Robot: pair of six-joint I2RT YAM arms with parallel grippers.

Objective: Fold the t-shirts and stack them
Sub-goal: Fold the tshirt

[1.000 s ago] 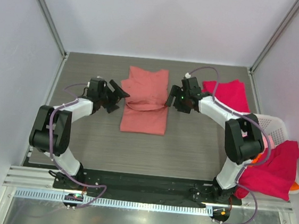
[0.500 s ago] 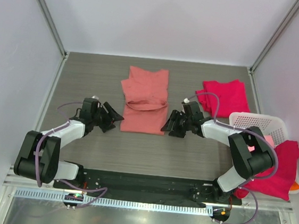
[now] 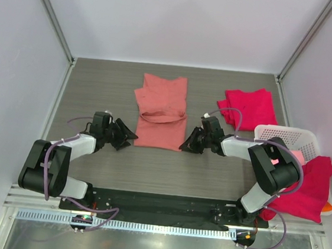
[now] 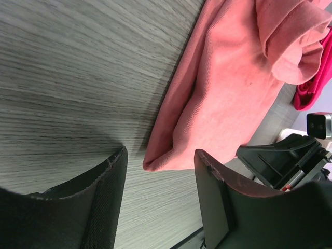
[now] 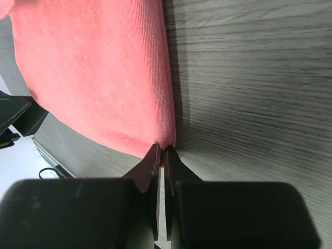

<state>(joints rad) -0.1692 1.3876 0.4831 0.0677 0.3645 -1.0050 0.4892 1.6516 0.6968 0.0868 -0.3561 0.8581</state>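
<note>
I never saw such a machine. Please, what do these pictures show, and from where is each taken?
Two robot arms stand at a table's near edge. One picture looks down from above; the other two come from a camera on each wrist. On the table lie a salmon-pink t-shirt and a folded crimson t-shirt; a white basket stands at the right. The left gripper is open at the salmon-pink shirt's near left corner. The right gripper is shut at its near right corner.
</note>
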